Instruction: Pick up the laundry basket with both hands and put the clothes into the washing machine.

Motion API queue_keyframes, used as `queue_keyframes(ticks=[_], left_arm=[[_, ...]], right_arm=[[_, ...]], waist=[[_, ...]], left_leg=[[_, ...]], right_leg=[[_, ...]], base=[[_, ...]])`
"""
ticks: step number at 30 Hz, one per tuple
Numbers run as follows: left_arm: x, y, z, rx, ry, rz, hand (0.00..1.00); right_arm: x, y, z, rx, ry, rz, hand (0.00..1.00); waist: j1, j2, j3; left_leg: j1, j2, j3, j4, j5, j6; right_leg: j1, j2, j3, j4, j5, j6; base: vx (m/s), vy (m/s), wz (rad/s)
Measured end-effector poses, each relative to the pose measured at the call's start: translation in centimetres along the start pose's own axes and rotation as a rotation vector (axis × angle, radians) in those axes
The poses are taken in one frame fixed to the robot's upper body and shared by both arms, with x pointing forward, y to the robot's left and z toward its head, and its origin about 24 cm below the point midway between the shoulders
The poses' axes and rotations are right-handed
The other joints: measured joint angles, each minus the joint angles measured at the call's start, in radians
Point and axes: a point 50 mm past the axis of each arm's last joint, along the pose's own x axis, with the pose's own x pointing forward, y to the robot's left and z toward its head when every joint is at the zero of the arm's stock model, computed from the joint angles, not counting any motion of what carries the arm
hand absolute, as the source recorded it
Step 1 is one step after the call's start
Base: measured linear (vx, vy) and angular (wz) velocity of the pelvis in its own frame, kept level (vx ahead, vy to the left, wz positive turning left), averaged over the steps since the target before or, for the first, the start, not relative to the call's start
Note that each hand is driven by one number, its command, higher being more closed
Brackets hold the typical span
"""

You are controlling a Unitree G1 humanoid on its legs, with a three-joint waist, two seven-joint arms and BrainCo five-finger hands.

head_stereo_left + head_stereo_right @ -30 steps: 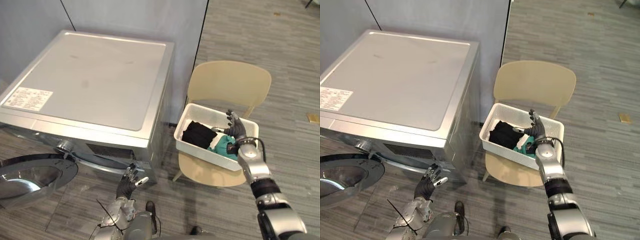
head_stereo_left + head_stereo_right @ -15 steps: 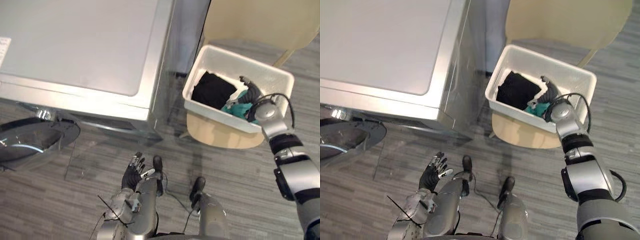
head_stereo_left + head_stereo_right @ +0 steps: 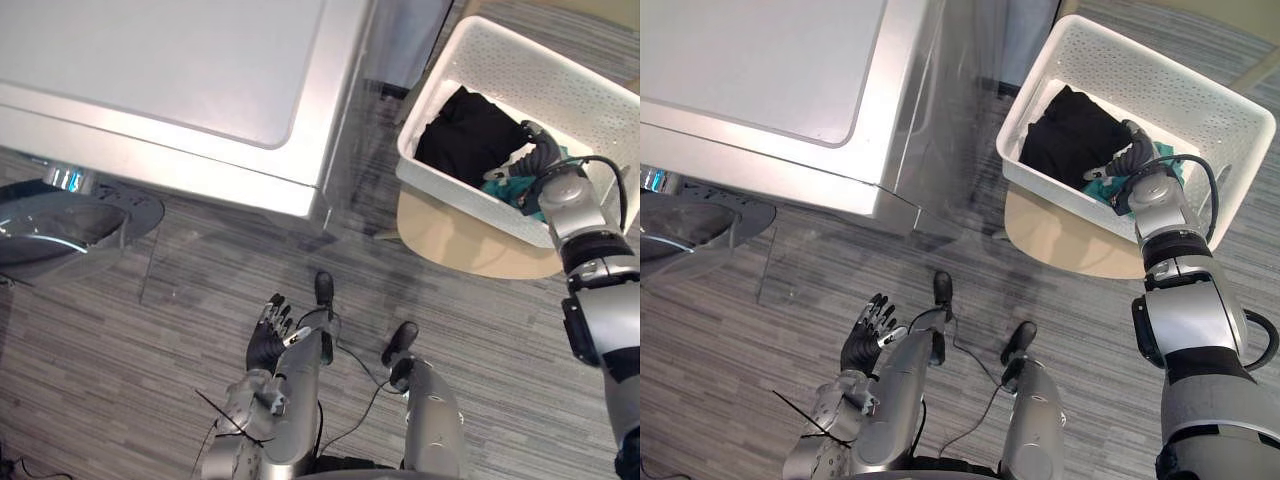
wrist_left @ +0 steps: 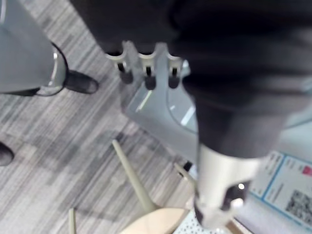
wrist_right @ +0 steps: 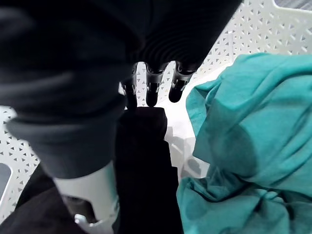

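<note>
A silver washing machine (image 3: 180,90) is seen from above, and everything else is placed in relation to it. Its round glass door (image 3: 60,225) hangs open at the machine's front, on the robot's left side, so the drum is ready for loading.

Just beside the washing machine, on the robot's right, stands a pale wooden chair (image 3: 460,240). A white perforated laundry basket (image 3: 560,75) sits on its seat. Inside lie a black garment (image 3: 470,135) on the side nearer the machine and a teal garment (image 5: 243,122) on the side farther from it.

The robot's right hand (image 3: 543,155) reaches over the basket's near wall and hangs among the clothes. Its fingers (image 5: 152,87) look straight and grasp nothing. Their dark tips sit right at the edge of the black garment, but the close view does not settle whether they touch it.

The left hand (image 3: 268,340) is in front of the washing machine, low and well apart from the basket, fingers spread and empty.

The task looks barely begun. The door is open, but the basket has not been lifted, neither hand grips it, and both garments remain in it. Left to do: take hold with both hands, carry it to the open door, and load the clothes.
</note>
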Motion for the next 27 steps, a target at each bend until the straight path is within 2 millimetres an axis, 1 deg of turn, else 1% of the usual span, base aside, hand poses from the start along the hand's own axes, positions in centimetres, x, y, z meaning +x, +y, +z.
queue_keyframes(ticks=[1, 4, 6, 9, 11, 13, 14, 15, 16, 17, 19, 20, 22, 23, 25, 27], left_arm=[[0.0, -0.2, 0.2, -0.009, -0.012, -0.002, 0.00], [0.1, -0.5, 0.7, -0.012, -0.034, -0.013, 0.00], [0.1, -0.5, 0.7, -0.012, -0.034, -0.013, 0.00], [0.2, -0.6, 0.9, -0.013, -0.042, -0.014, 0.00], [0.3, -0.7, 1.0, -0.021, -0.048, -0.003, 0.00], [0.3, -1.1, 1.4, -0.027, -0.067, -0.013, 0.00], [0.3, -1.1, 1.5, -0.028, -0.073, -0.016, 0.00], [0.4, -1.3, 1.8, -0.028, -0.085, -0.023, 0.00], [0.7, -1.6, 2.2, -0.028, -0.098, -0.035, 0.00], [0.8, -1.7, 2.4, -0.029, -0.107, -0.038, 0.00], [1.0, -2.2, 2.9, -0.039, -0.135, -0.042, 0.00], [1.1, -2.3, 3.1, -0.043, -0.141, -0.043, 0.00], [1.3, -3.0, 3.6, -0.060, -0.168, -0.057, 0.00], [1.4, -3.4, 4.1, -0.060, -0.189, -0.073, 0.00], [1.5, -3.8, 4.4, -0.063, -0.207, -0.084, 0.00], [1.5, -3.8, 4.5, -0.064, -0.210, -0.082, 0.00]], right_arm=[[0.0, -0.4, 0.1, 0.014, -0.002, -0.018, 0.00], [0.2, -1.1, 0.6, 0.039, -0.003, -0.037, 0.00], [0.2, -1.2, 0.2, 0.044, 0.013, -0.039, 0.00], [0.2, -1.4, 0.2, 0.043, 0.015, -0.049, 0.00], [0.2, -1.9, 0.5, 0.039, 0.008, -0.065, 0.00], [0.2, -3.5, 1.0, 0.019, -0.007, -0.100, 0.00], [0.2, -3.9, 1.1, 0.017, -0.010, -0.111, 0.00], [0.2, -4.8, 1.2, -0.007, -0.011, -0.131, 0.00], [0.1, -5.8, 1.1, -0.025, -0.004, -0.152, 0.00], [0.1, -6.2, 1.1, -0.027, 0.001, -0.162, 0.00], [0.0, -7.5, 1.4, -0.060, -0.018, -0.204, 0.00], [-0.1, -7.9, 1.7, -0.070, -0.025, -0.216, 0.00], [-0.1, -8.6, 2.8, -0.114, -0.061, -0.233, 0.00], [-0.3, -9.1, 3.0, -0.127, -0.073, -0.248, 1.00], [-0.4, -9.8, 3.4, -0.140, -0.094, -0.272, 1.00], [-0.5, -9.9, 3.1, -0.183, -0.091, -0.281, 1.00]], waist=[[0.009, 0.000, 0.000], [0.008, 0.005, 0.009], [0.013, 0.006, 0.010], [0.031, 0.007, 0.010], [0.034, 0.014, 0.014], [0.044, 0.019, 0.016], [0.047, 0.020, 0.017], [0.059, 0.023, 0.018], [0.064, 0.029, 0.022], [0.068, 0.032, 0.023], [0.088, 0.033, 0.023], [0.089, 0.033, 0.023], [0.089, 0.033, 0.023], [0.089, 0.033, 0.023], [0.089, 0.033, 0.023], [0.094, 0.033, 0.023]], left_leg=[[-0.012, 0.000, -0.003, 0.000, 0.003, -0.004], [-0.038, 0.000, -0.022, 0.000, 0.011, -0.009], [-0.049, -0.003, -0.034, 0.000, 0.012, -0.011], [-0.073, -0.004, -0.053, 0.001, 0.021, -0.017], [-0.086, -0.004, -0.068, 0.001, 0.027, -0.017], [-0.118, -0.005, -0.088, 0.001, 0.038, -0.022], [-0.130, -0.005, -0.091, 0.002, 0.039, -0.023], [-0.155, -0.006, -0.102, 0.002, 0.047, -0.025], [-0.178, -0.008, -0.115, 0.002, 0.055, -0.030], [-0.191, -0.008, -0.117, 0.002, 0.059, -0.026], [-0.234, -0.007, -0.122, 0.002, 0.070, -0.027], [-0.242, -0.007, -0.122, 0.003, 0.071, -0.027], [-0.281, -0.006, -0.131, 0.017, 0.073, -0.027], [-0.306, -0.006, -0.138, 0.029, 0.072, -0.027], [-0.339, -0.005, -0.146, 0.046, 0.069, -0.032], [-0.351, -0.001, -0.149, 0.053, 0.068, -0.032]], right_leg=[[-0.008, 0.000, -0.005, 0.000, -0.003, 0.000], [-0.022, 0.001, -0.031, 0.004, -0.008, -0.006], [-0.031, -0.002, -0.042, 0.018, -0.018, -0.005], [-0.053, -0.004, -0.056, 0.038, -0.032, -0.012], [-0.059, -0.004, -0.074, 0.046, -0.035, -0.014], [-0.086, -0.004, -0.090, 0.062, -0.042, -0.021], [-0.097, -0.005, -0.095, 0.067, -0.045, -0.022], [-0.121, -0.007, -0.104, 0.080, -0.051, -0.027], [-0.143, -0.010, -0.113, 0.096, -0.058, -0.028], [-0.156, -0.013, -0.117, 0.105, -0.063, -0.029], [-0.207, -0.019, -0.123, 0.135, -0.071, -0.039], [-0.217, -0.020, -0.122, 0.140, -0.073, -0.041], [-0.249, -0.023, -0.134, 0.158, -0.079, -0.044], [-0.269, -0.026, -0.141, 0.172, -0.085, -0.048], [-0.295, -0.030, -0.151, 0.191, -0.092, -0.053], [-0.302, -0.030, -0.161, 0.197, -0.094, -0.054]], base=[[0.03, -0.029, 0.07], [0.02, -0.029, 0.15], [0.03, -0.042, 0.19], [0.02, -0.054, 0.12], [0.02, -0.064, 0.17], [0.00, -0.051, 0.16], [-0.03, -0.058, 0.10], [-0.04, -0.059, 0.16], [-0.04, -0.058, 0.18], [-0.04, -0.052, 0.15], [-0.04, -0.044, 0.01], [-0.04, -0.034, -0.04], [-0.05, -0.021, 0.03], [-0.04, -0.007, 0.06], [-0.03, -0.003, 0.03], [0.00, 0.000, 0.00]])
